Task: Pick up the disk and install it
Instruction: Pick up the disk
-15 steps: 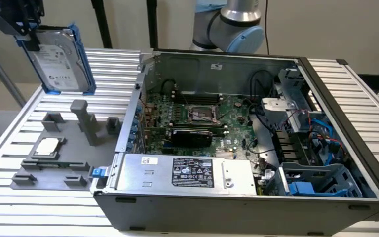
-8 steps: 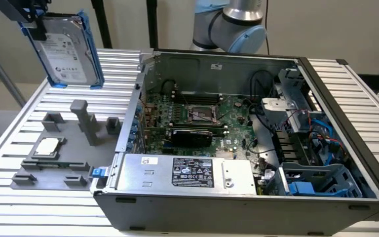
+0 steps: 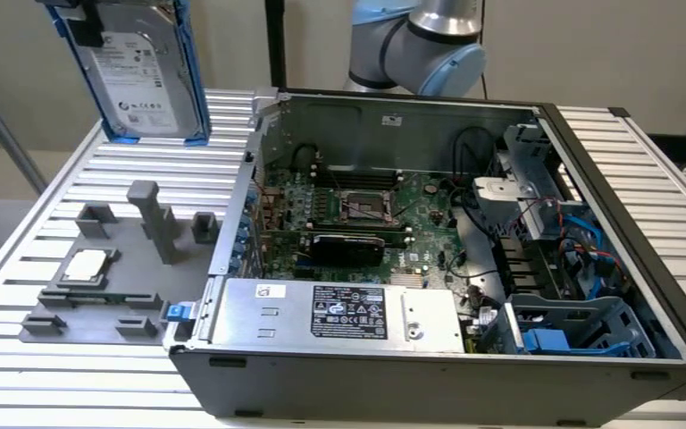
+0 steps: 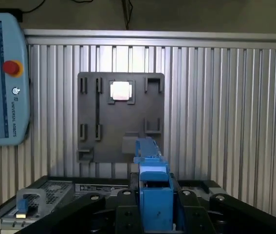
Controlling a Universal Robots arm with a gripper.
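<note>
Wrist view has the hand [image 4: 155, 209] clenched on the disk [image 4: 147, 151], pinching its blue carrier [image 4: 155, 195] edge-on so the drive hangs upright, held well clear of the counter [image 4: 225, 97] near the grey fixture plate [image 4: 120, 126] and outside the open computer case [image 3: 439, 223], probably to clear the fixture's posts.

Gripper [image 4: 156, 209] up high, jaws clamped on disk [image 3: 140, 71]; arm [image 3: 421, 45] elbow bent.

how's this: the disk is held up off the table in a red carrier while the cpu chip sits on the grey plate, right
The carrier is blue, not red, as the exterior view shows. The disk is up off the table, and the CPU chip sits on the grey plate.
</note>
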